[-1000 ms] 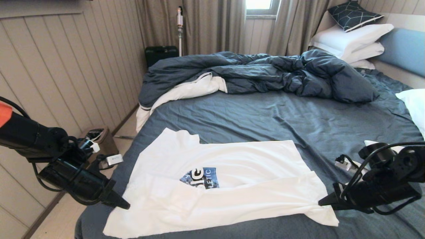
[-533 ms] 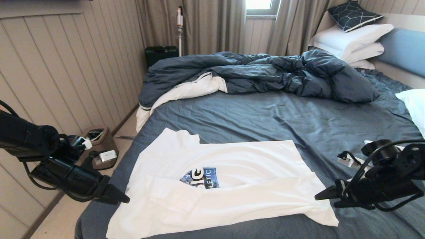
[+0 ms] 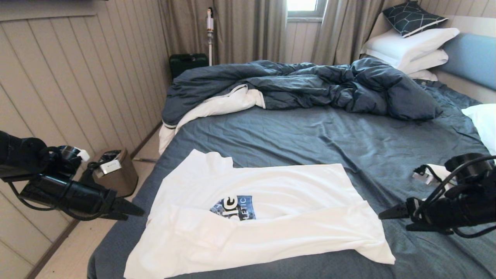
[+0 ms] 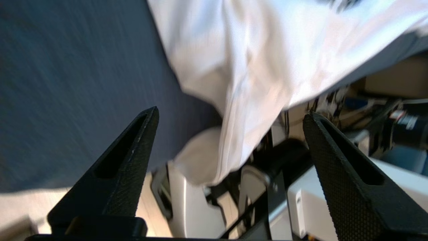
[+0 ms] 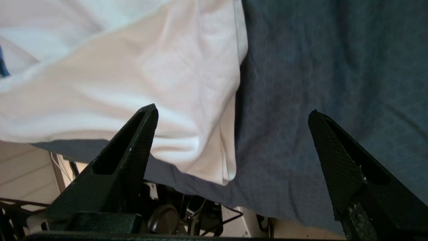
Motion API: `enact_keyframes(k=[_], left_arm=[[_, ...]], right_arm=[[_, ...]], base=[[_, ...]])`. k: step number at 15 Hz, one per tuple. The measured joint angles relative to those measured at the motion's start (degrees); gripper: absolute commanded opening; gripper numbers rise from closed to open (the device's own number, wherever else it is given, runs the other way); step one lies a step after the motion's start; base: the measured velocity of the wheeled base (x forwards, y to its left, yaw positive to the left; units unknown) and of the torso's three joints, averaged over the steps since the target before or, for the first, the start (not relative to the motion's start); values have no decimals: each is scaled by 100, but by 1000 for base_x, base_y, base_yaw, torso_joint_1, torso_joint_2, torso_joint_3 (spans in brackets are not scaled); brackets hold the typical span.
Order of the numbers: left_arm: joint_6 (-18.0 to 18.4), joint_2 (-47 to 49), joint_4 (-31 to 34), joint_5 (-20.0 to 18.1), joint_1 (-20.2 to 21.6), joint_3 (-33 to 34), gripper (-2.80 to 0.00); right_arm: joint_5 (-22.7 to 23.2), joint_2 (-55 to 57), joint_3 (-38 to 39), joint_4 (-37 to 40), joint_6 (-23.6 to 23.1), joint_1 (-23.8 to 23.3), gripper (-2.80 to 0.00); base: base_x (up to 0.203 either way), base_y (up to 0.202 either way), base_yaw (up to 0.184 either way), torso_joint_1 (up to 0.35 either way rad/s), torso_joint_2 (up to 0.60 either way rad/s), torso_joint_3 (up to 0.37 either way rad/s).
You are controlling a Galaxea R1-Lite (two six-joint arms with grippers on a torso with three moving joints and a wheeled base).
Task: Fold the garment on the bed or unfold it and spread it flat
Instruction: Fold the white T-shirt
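A white T-shirt (image 3: 252, 217) with a blue printed logo (image 3: 233, 207) lies on the near part of the bed (image 3: 329, 139), its front long edge folded over the body. My left gripper (image 3: 135, 212) hovers open off the shirt's left end, holding nothing; the shirt's corner (image 4: 234, 100) hangs past the bed edge in the left wrist view. My right gripper (image 3: 387, 214) hovers open just off the shirt's right end, empty. The right wrist view shows the shirt's corner (image 5: 200, 144) on the dark sheet (image 5: 317, 83).
A rumpled blue-grey duvet (image 3: 310, 85) fills the far half of the bed, with white pillows (image 3: 410, 46) against the light blue headboard (image 3: 472, 58). A small bin (image 3: 116, 170) stands on the floor by the panelled wall at left.
Both grippers have let go of the shirt's ends and drawn back outward, rising slightly. The shirt's near edge has settled on the bed.
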Motion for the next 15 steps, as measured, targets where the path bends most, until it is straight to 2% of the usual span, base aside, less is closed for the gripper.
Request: enact_keyframes(k=[5,9,14,15], left_arm=[[-284,31,35,-108,104,-737,0],[-708,150,24,-136,112,-1542,0],[-1204,611,30,-467,109,-2565,0],[-1288,764,39,-510,106,-2795,-280]], right_arm=[[13,-87,-492,33,213,-44,0],[20,-56,-1088,26,640,14,0],[203,267,-1777,-18,1193,240,0],[232,373,-1915,-20,1255,305,0]], base=[[0,0,0,0,0,0],[0,0,0,0,0,0],[0,0,0,0,0,0],[0,0,0,0,0,0]])
